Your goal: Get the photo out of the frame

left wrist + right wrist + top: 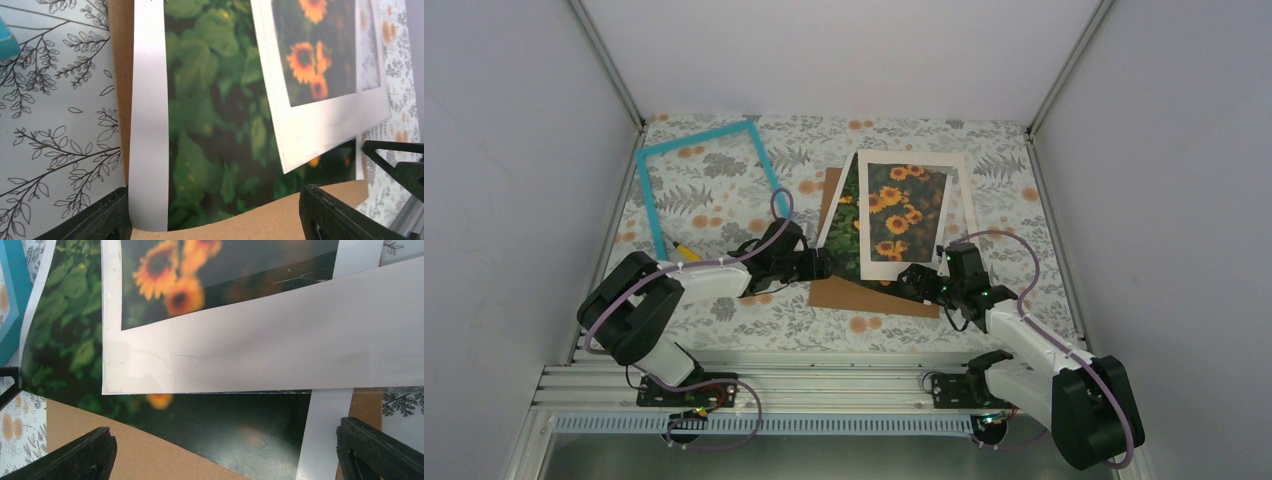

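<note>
The frame (694,137) lies bare at the far left of the bench (1014,200), with only the bench cover and a yellow tool showing through its opening. The photo (852,235) is therefore out of it.

The photo rests at centre on the brown backing board (864,295). The cream mat (961,200) lies skewed over its right part.

The left end effector (816,265) is at the near left edge of this stack, jaws wide and gripping nothing. The right end effector (914,280) is at the near right corner, jaws fully spread.

Assessment: extraction is essentially complete. At most, the photo remains to be separated from the mat and board.
</note>
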